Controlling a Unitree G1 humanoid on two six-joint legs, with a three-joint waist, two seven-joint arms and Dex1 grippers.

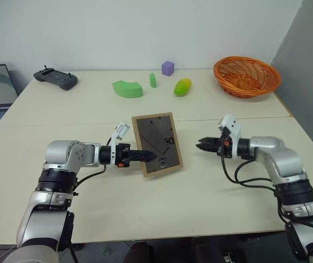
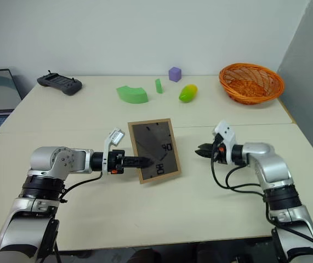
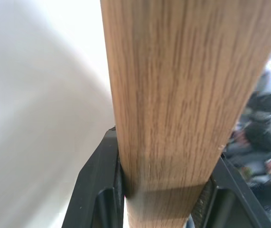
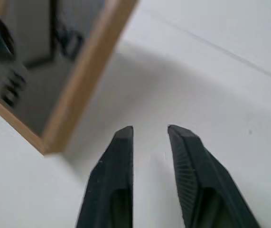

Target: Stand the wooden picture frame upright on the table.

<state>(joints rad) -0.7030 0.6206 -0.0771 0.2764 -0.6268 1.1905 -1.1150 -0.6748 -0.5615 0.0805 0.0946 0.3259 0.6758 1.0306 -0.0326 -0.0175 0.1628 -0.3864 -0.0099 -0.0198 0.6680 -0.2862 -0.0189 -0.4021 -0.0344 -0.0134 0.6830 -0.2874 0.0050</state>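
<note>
While clamped by the left gripper (image 1: 148, 156) on its left edge, wooden picture frame (image 1: 157, 143) tilts, dark glossy panel showing; right gripper (image 1: 201, 144) apart, empty, just right.

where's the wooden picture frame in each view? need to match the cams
Left eye: wooden picture frame centre, left gripper clamped on its edge.
Right eye: centre, slightly left.
Left wrist: wood edge between the fingers.
Right wrist: corner beyond the open right gripper.
Shared landmark: table.

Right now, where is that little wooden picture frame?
The wooden picture frame is near the middle of the table, just this side of its seam, clamped at its left edge by the left hand.
</note>
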